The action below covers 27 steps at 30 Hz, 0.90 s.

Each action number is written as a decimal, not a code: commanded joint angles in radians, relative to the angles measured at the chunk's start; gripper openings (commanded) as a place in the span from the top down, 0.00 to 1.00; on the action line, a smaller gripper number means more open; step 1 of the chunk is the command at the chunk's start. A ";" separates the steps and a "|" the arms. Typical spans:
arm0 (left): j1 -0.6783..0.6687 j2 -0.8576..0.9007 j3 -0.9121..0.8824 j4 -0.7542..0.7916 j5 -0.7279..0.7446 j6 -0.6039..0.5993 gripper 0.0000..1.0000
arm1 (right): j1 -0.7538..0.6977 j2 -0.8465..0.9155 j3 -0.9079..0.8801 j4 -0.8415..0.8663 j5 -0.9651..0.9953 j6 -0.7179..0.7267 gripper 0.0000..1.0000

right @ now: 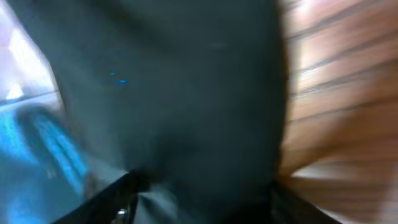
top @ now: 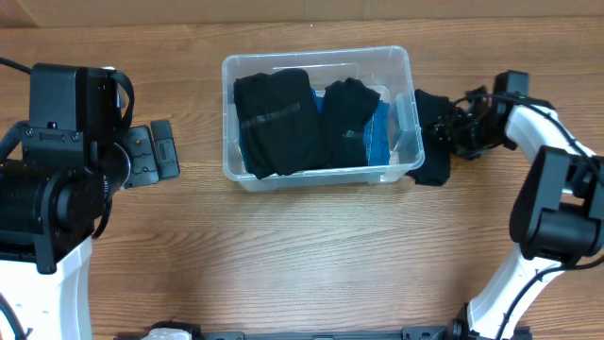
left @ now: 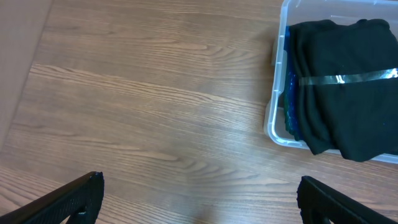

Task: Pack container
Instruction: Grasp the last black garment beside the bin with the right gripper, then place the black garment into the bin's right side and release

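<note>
The clear plastic container [top: 316,55] stands at mid-table and holds two folded black garments [top: 276,118] over a blue item [top: 380,132]. Its left end shows in the left wrist view [left: 273,118]. My right gripper [top: 445,130] is just outside the container's right wall, shut on another black garment [top: 432,151] that hangs beside that wall. This garment fills the blurred right wrist view [right: 186,81] between the fingers [right: 202,186]. My left gripper [top: 165,151] is open and empty over bare table left of the container, as the left wrist view [left: 199,186] also shows.
The wooden table [top: 311,255] stretches in front of the container. The left arm's base [top: 47,217] and the right arm's base [top: 557,227] stand at the table's front edge.
</note>
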 commanded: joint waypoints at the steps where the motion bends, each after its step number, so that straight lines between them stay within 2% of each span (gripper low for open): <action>1: 0.005 0.002 0.006 0.001 -0.016 0.014 0.00 | 0.013 0.009 -0.003 -0.035 -0.009 0.003 0.69; 4: 0.005 0.002 0.006 0.001 -0.016 0.014 0.00 | -0.023 -0.053 0.079 -0.149 0.055 0.003 0.81; 9: 0.005 0.002 0.006 0.001 -0.016 0.014 0.00 | -0.042 -0.300 0.188 -0.272 0.077 0.000 0.86; 10: 0.005 0.002 0.006 0.001 -0.016 0.014 0.00 | -0.035 -0.360 0.201 -0.283 0.077 0.002 0.91; 14: 0.005 0.002 0.006 0.001 -0.016 0.014 0.00 | 0.038 -0.523 0.203 -0.291 0.011 0.034 0.93; 19: 0.005 0.002 0.006 0.001 -0.016 0.014 0.00 | 0.221 -0.529 0.200 -0.249 -0.142 0.034 0.93; 22: 0.005 0.002 0.006 0.001 -0.016 0.014 0.00 | 0.344 -0.523 0.199 -0.162 -0.141 0.038 0.93; 27: 0.005 0.002 0.006 0.001 -0.016 0.014 0.00 | 0.439 -0.465 0.189 -0.088 -0.011 0.103 0.92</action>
